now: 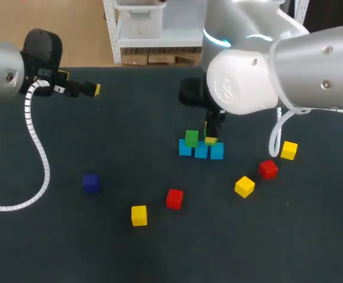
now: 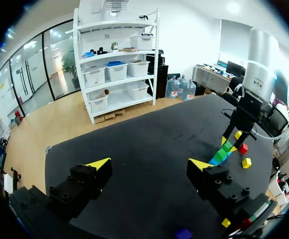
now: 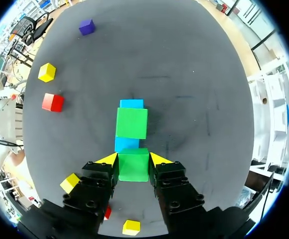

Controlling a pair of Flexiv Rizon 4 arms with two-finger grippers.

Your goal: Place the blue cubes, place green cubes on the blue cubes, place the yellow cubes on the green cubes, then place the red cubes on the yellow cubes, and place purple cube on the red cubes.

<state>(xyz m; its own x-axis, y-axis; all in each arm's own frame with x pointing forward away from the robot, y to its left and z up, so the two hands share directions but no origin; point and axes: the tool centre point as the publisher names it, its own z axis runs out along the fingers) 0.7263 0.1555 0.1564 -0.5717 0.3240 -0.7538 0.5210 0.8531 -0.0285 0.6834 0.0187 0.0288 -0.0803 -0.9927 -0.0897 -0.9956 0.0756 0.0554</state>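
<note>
Green cube (image 3: 134,168) gripped in our right gripper (image 3: 134,159), just over the row of blue cubes (image 1: 201,151) on the counter (image 1: 100,236). Second green cube (image 1: 191,138) sits across the row's end and middle blocks. Our left gripper (image 2: 150,164) hangs wide open, well apart.

This is a robotics lab bench. Two industrial arms, the left arm (image 1: 0,68) and the right arm (image 1: 289,65), come in over a table (image 1: 130,259) covered in a plain dark mat. A coiled white cable (image 1: 38,159) hangs from the left arm. Each arm ends in a two-finger tool with yellow tips, the left gripper (image 2: 149,164) and the right gripper (image 3: 134,159). The only things on the mat are small plain test pieces: blue cubes (image 1: 201,151), yellow cubes (image 1: 139,215), red cubes (image 1: 174,198), a purple cube (image 1: 90,183), and two green cubes, one gripped between the right gripper's fingers.
</note>
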